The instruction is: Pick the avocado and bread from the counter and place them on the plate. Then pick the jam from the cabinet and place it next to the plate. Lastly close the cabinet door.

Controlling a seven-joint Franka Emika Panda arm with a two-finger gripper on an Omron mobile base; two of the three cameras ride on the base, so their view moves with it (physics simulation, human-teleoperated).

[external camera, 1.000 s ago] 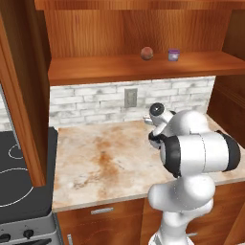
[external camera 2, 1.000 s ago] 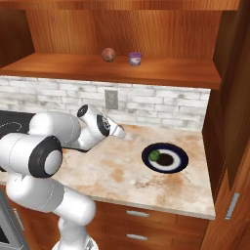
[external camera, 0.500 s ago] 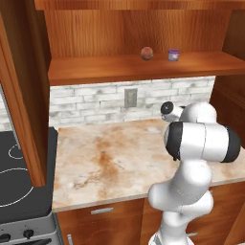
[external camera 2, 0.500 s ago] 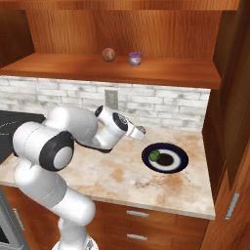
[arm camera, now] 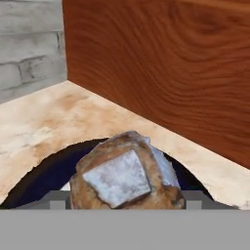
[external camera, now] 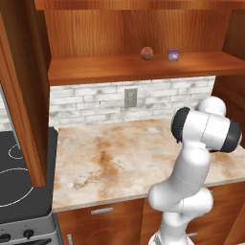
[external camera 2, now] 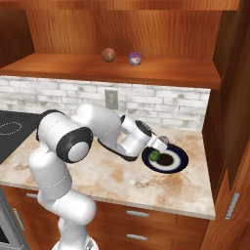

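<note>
One item already sits on the plate (external camera 2: 178, 161): the avocado (external camera 2: 154, 155), at its left side. Your gripper (external camera 2: 163, 142) hangs over the plate's far-left rim with the fingers clamped on the bread (arm camera: 124, 173). The jam (external camera 2: 135, 58) stands on the cabinet (external camera 2: 146, 73) shelf, right of a brown ball (external camera 2: 108, 54).

The counter (external camera 2: 117, 180) lies bare from the stovetop (external camera: 19, 191) to the plate (external camera 2: 181, 161), giving wide room on that side. By the plate the way narrows: a tall wooden side wall (arm camera: 166, 73) rises just beyond its rim, the brick backsplash (external camera 2: 161, 105) closes the rear, and the avocado (external camera 2: 154, 155) takes the plate's left part. On the cabinet (external camera 2: 161, 78) shelf, a reddish-brown ball (external camera 2: 108, 54) stands just beside the jam (external camera 2: 135, 58), its other side free
</note>
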